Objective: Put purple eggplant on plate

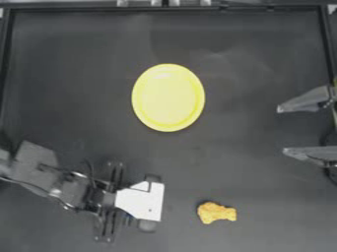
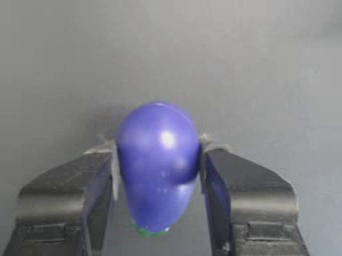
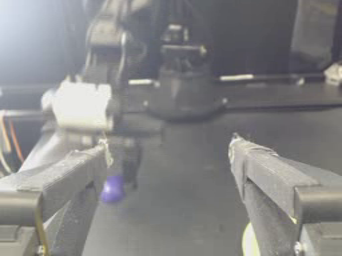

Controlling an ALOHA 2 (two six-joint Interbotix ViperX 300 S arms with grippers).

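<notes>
Two dark jaws of my left gripper (image 2: 159,150) press against the sides of the small glossy blue-purple egg-shaped eggplant (image 2: 158,162), one on each flank, its tiny green tip pointing back toward my wrist. From above, that gripper (image 1: 149,202) sits near the table's front edge, left of centre, and its white housing hides the eggplant there. The large round plain yellow plate (image 1: 168,97) lies well apart from it, near the middle of the dark table (image 1: 66,74), with nothing on it. A lumpy orange-yellow nugget-like piece (image 1: 216,212) lies just to the side of my left gripper, apart from it. My right gripper (image 1: 281,130) waits at the table's right edge, jaws spread wide; across the table its camera catches the eggplant (image 3: 113,189) held in the other gripper.
</notes>
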